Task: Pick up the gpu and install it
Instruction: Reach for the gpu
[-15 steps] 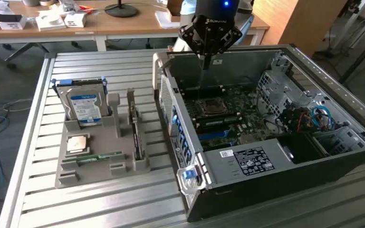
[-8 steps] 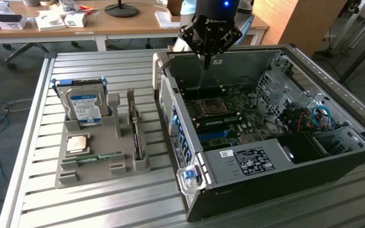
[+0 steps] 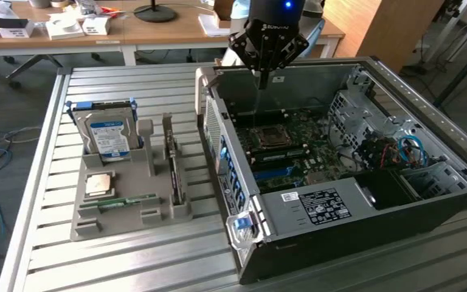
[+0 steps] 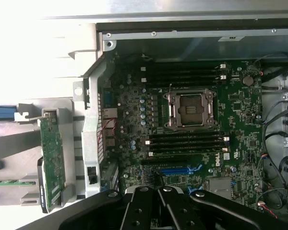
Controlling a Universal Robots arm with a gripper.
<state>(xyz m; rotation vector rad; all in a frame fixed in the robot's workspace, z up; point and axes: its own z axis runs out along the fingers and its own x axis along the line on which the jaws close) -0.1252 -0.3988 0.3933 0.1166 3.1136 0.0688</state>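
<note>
Hand (image 3: pixel 262 82) closed (empty) over motherboard (image 4: pixel 240 103), gpu (image 3: pixel 174 167) racked

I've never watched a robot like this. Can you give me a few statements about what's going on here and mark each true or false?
1. The gripper is holding the gpu. False: its fingers are shut on nothing and it hangs over the open computer case; the gpu stands on edge in the grey tray.
2. The case lies open with its motherboard showing. True.
3. The hard drive is mounted inside the case. False: it stands in the tray, to the exterior view's left of the case.
4. No cooler covers the processor socket. True.
</note>
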